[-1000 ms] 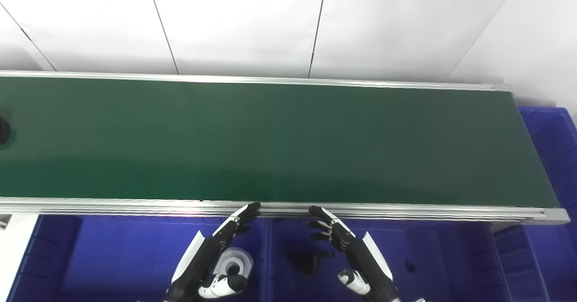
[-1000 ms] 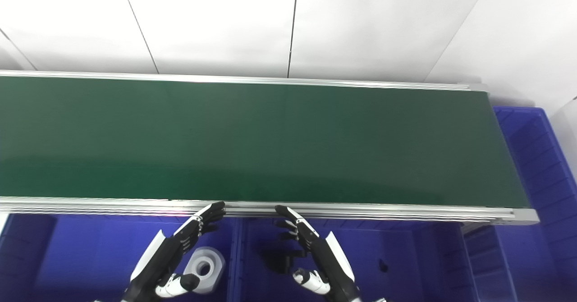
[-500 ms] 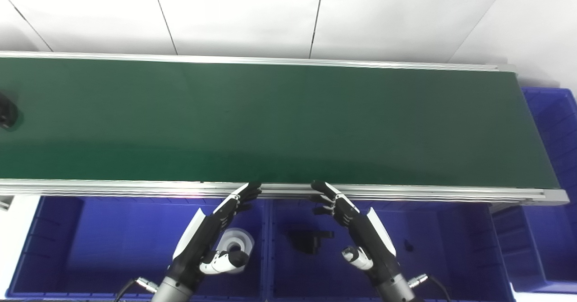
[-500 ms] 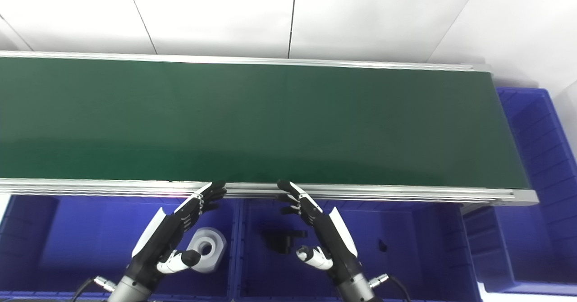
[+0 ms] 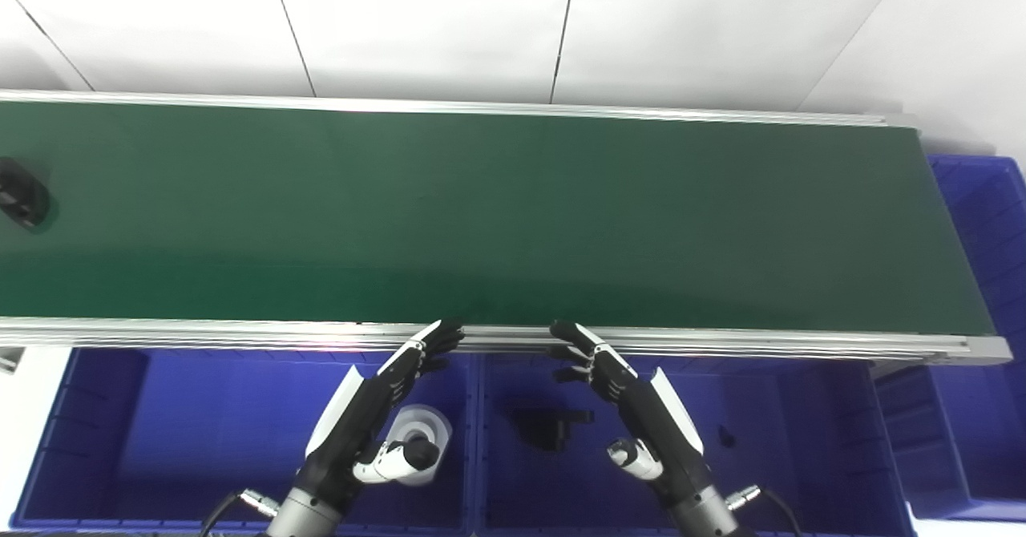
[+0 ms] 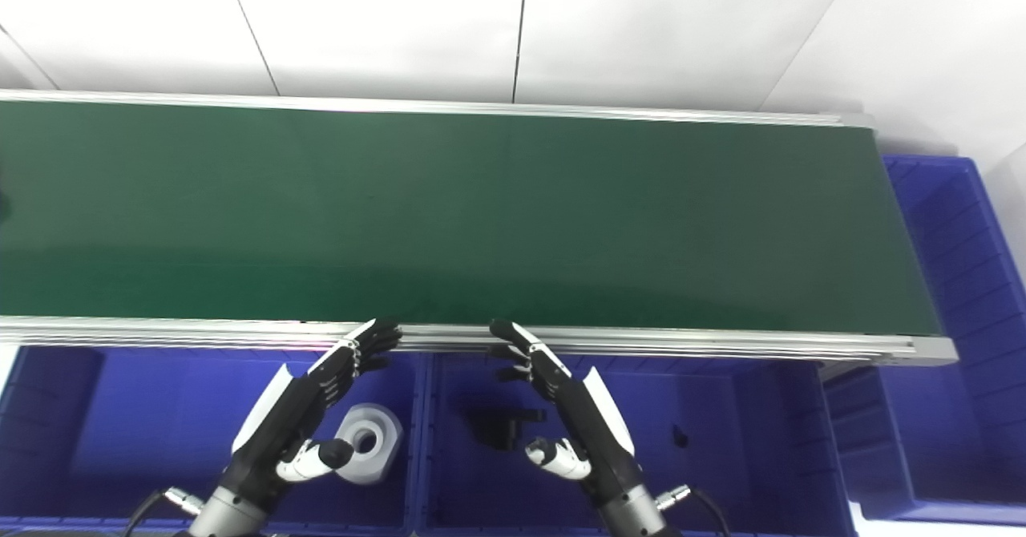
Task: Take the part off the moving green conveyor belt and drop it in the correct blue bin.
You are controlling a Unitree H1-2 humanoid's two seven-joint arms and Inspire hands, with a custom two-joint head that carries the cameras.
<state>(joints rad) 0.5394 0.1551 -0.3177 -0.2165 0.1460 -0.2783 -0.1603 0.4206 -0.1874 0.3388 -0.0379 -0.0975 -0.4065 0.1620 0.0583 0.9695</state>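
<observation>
a dark part (image 5: 20, 196) lies on the green conveyor belt (image 5: 497, 216) at its far left end, well apart from both hands. the left hand (image 5: 377, 409) and right hand (image 5: 633, 409) hover over the blue bins along the belt's near rail, fingers spread and holding nothing, fingertips at the rail. a white ring-shaped piece (image 6: 369, 449) lies in the left bin (image 5: 184, 433), and a black piece (image 5: 549, 429) lies in the middle bin (image 5: 793, 433).
</observation>
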